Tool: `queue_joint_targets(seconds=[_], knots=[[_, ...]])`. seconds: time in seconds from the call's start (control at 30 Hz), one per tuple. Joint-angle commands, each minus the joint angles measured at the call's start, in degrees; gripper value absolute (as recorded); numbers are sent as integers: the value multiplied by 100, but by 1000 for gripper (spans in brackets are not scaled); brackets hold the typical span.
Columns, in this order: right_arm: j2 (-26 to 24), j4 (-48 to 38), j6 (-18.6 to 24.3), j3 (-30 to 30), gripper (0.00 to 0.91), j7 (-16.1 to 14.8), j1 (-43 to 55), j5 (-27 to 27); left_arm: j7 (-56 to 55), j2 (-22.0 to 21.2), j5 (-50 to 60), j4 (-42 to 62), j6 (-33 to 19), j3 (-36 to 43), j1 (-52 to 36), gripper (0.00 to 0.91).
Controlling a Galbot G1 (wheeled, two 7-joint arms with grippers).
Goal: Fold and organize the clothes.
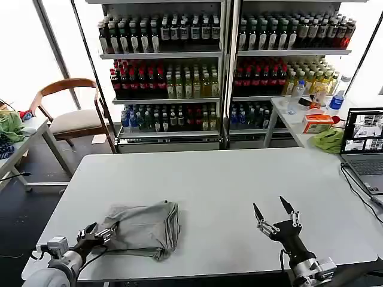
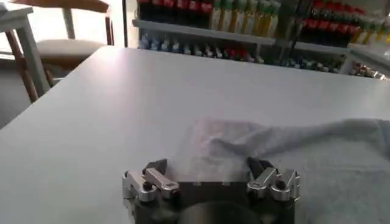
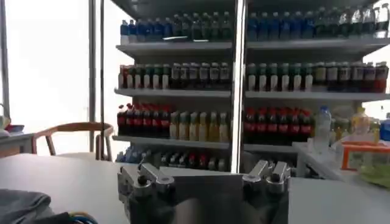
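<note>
Head view: the grey shirt (image 1: 143,227) sits roughly folded on the white surface (image 1: 227,179), near its front left. The left claw (image 1: 99,234) touches its edge, can't tell if it's gripping. The right claw (image 1: 275,210) hovers spread open, well apart.

Left wrist view: cloth right ahead of the claw. Looks mostly folded; tidying probably left.

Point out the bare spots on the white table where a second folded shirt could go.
The white table is bare between the folded grey shirt and the right gripper, and across its whole far half toward the drink shelves. The left gripper sits at the shirt's near-left edge. The laptop and its cables crowd the right edge.
</note>
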Motion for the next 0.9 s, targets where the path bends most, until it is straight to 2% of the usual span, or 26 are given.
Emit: queue_joint_targets(seconds=[0.03,0.63,0.77,0.9], knots=[[3,-26,-20,-25,907,5,41,9,20,-47,0,88,-29,22,83,0],[5,-54,-72,-63,907,12,156,37,82,-138,-248,-95,-263,144,33,0],[-4,-57,-61,-70,907,-9,141,36,38,-67,-487,-52,-299,-32,-14,0],[-4,-65,-59,-82,907,-10,150,37,-13,21,-784,19,-121,-498,-59,0]])
